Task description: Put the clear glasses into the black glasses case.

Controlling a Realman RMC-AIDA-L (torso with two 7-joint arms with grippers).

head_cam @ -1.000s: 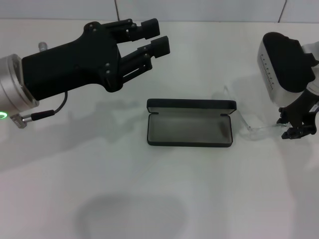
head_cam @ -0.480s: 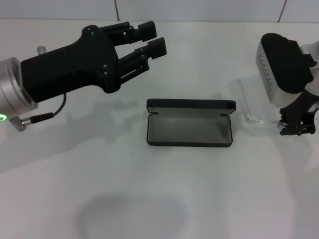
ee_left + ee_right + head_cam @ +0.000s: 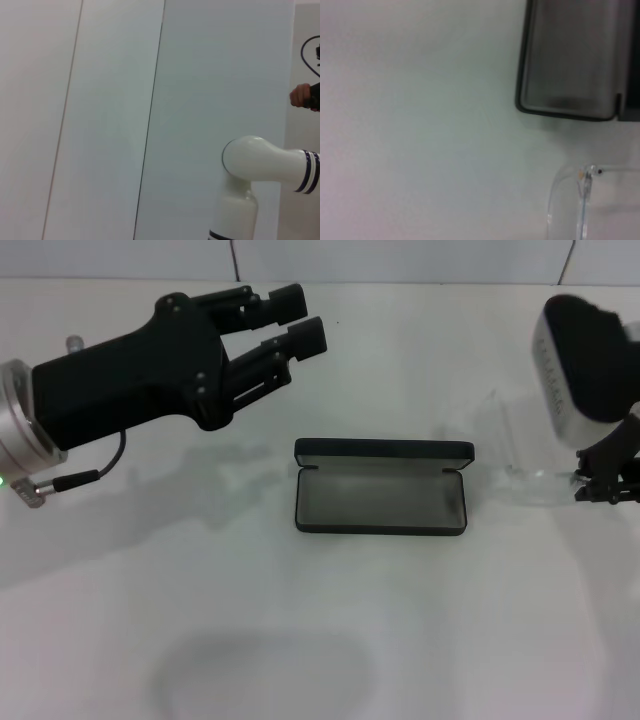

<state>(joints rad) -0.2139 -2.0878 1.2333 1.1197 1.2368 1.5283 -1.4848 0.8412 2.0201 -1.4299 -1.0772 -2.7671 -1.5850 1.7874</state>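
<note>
Clear plastic, light and fragile: the clear glasses [image 3: 520, 475] hang just right of the open black glasses case [image 3: 381, 499], pinched at one end by my right claw [image 3: 598, 490]. Left claw [image 3: 295, 318] hovers open, well away.

A white table [image 3: 420, 640] bears the open black glasses case [image 3: 381, 500].

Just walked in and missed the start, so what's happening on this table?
The right gripper, at the table's right edge, has pinched the clear glasses by one end, just right of the black glasses case. The case lies open in the middle of the table, with only its grey lining showing. The left gripper hovers open, up and left of the case, touching nothing.
</note>
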